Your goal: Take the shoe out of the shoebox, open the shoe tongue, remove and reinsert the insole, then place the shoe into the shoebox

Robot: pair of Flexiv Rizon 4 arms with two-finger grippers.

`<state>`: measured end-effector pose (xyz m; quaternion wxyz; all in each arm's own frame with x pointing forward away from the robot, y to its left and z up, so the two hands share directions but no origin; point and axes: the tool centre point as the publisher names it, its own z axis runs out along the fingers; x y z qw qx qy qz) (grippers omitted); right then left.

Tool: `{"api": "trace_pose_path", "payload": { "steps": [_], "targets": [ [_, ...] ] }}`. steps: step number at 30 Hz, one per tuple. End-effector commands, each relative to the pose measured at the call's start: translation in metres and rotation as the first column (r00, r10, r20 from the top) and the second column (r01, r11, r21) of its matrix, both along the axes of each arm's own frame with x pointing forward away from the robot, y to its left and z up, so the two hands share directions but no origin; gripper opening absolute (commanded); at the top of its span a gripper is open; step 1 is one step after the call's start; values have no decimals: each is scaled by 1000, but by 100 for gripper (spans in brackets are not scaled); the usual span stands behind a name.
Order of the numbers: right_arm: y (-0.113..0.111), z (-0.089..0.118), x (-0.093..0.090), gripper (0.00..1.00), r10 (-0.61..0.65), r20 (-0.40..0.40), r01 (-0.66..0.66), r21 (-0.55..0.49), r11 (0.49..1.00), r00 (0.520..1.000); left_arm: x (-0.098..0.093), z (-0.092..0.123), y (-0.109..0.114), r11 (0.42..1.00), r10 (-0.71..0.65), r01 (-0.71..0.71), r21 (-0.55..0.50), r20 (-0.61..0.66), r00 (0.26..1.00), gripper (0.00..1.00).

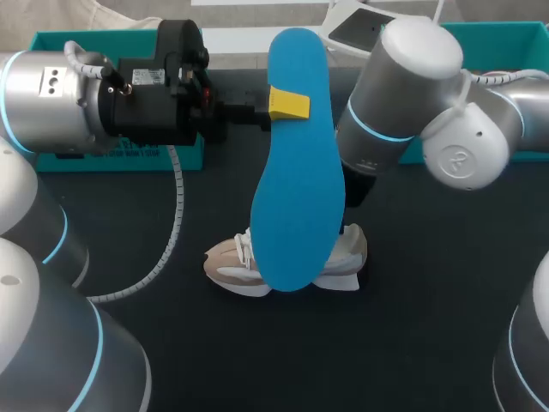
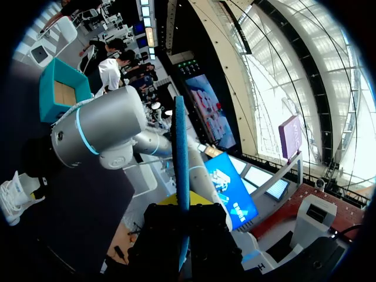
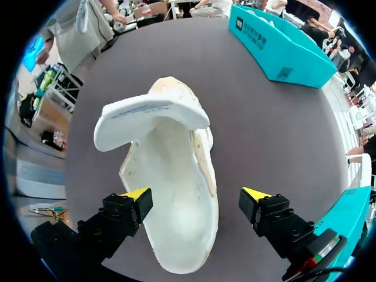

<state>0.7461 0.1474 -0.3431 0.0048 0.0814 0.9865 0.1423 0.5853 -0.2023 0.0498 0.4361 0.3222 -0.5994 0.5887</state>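
A teal shoebox (image 1: 120, 160) sits at the counter's (image 1: 412, 326) back left edge. The left arm (image 1: 51, 99) comes in over it, and the left jaws are closed on the blue insole (image 1: 296, 163), gripping it near one end. One yellow tip (image 1: 288, 103) lies flat against its face. The insole hangs in the air above the middle of the counter, and in the left wrist view it runs edge-on (image 2: 181, 153) straight out from between the fingers.

Below it, near the counter's middle, the white shoe (image 1: 343, 257) stands on its sole with the toe towards the left edge. Its tongue (image 3: 147, 114) is folded up and back, so the bare inside shows.

The right arm (image 1: 412, 94) reaches down behind the insole. The right jaws are wide apart, one yellow fingertip (image 3: 136, 194) on each side of the shoe's heel end, neither touching it. A second teal box (image 1: 523, 39) lies at the back right corner.
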Motion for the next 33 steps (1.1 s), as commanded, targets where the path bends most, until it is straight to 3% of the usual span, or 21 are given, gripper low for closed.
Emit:
{"api": "trace_pose_path", "payload": {
  "steps": [1, 4, 7, 8, 12, 16, 19, 20, 25, 29, 33],
  "targets": [
    [8, -23, 12, 100, 8, -13, -8, 14, 1000, 1000, 1, -1, -2, 1000, -2, 2, 1, 0, 1000, 0],
    [10, -32, 17, 100, 14, -25, -14, 10, 1000, 1000, 1, -1, -2, 1000, -2, 2, 1, 0, 1000, 0],
    [12, -40, 21, 85, 20, -45, -20, 4, 1000, 999, 1, -1, -2, 1000, -2, 2, 1, 0, 1000, 0],
    [13, -44, 22, 74, 26, -53, -26, 3, 1000, 998, 1, -1, -2, 1000, -2, 2, 1, 0, 1000, 0],
    [17, -53, 23, 50, 44, -93, -45, -8, 999, 995, 1, -1, -2, 1000, -2, 2, 1, 0, 1000, 0],
    [19, -59, 20, 41, 48, -111, -48, 1, 999, 993, 1, -1, -2, 1000, -2, 2, 1, 0, 1000, 0],
    [19, -66, 17, 15, 50, -146, -52, -9, 999, 988, 1, -1, -2, 1000, -2, 2, 1, 0, 1000, 0],
    [19, -67, 15, 0, 48, -148, -50, -10, 999, 988, 1, -1, -2, 1000, -2, 2, 1, 0, 1000, 0],
    [17, -60, 10, 0, 18, -181, -25, -37, 999, 983, 1, -1, -2, 1000, -2, 2, 1, 0, 1000, 0],
    [13, -48, 0, 0, -82, -238, 78, -24, 997, 968, 1, -1, -2, 1000, -2, 2, 1, 0, 1000, 0],
    [6, -33, -19, 0, -300, -363, 327, 15, 945, 882, 1, -1, -2, 1000, -2, 2, 1, 0, 1000, 0]
  ]
}}
